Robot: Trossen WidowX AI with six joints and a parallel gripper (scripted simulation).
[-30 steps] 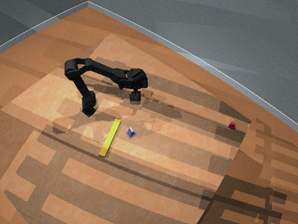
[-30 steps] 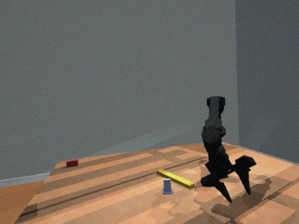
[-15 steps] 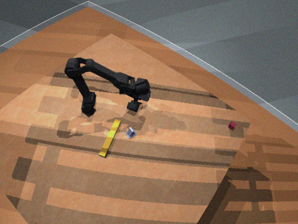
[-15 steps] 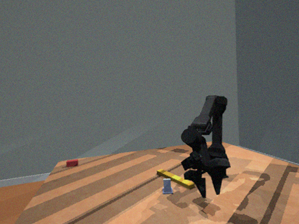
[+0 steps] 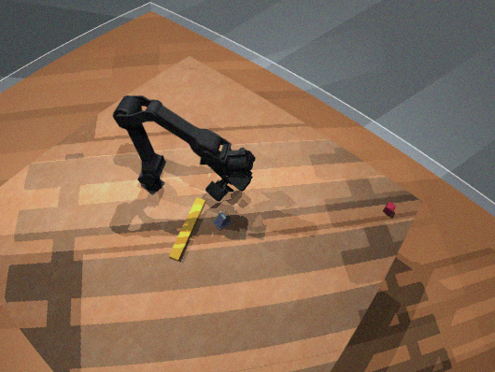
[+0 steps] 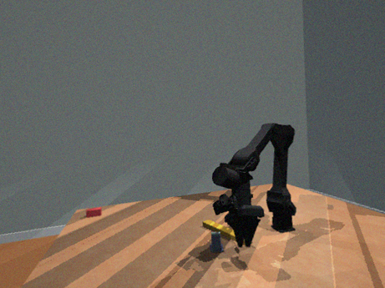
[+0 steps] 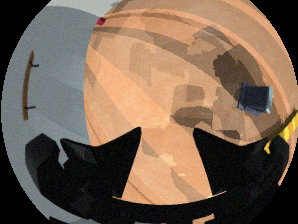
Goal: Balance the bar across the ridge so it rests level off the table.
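The yellow bar (image 5: 188, 229) (image 6: 213, 226) lies flat on the table, and part of it shows at the right edge of the wrist view (image 7: 290, 129). The small blue-grey ridge (image 5: 221, 221) (image 6: 216, 242) (image 7: 256, 99) stands beside the bar with nothing on it; a short gap separates them. My gripper (image 5: 230, 193) (image 6: 244, 245) (image 7: 168, 131) is open and empty, pointing down above the table on the arm's side of the ridge. In the wrist view the ridge and bar are off to the right of the fingers, and the right finger partly hides the bar.
A small red block (image 5: 389, 208) (image 6: 94, 212) (image 7: 101, 21) lies far from the bar and ridge, near the table's edge. A brown curved strip with two dark pegs (image 7: 26, 90) shows at the left of the wrist view. Dark shadows cross the table.
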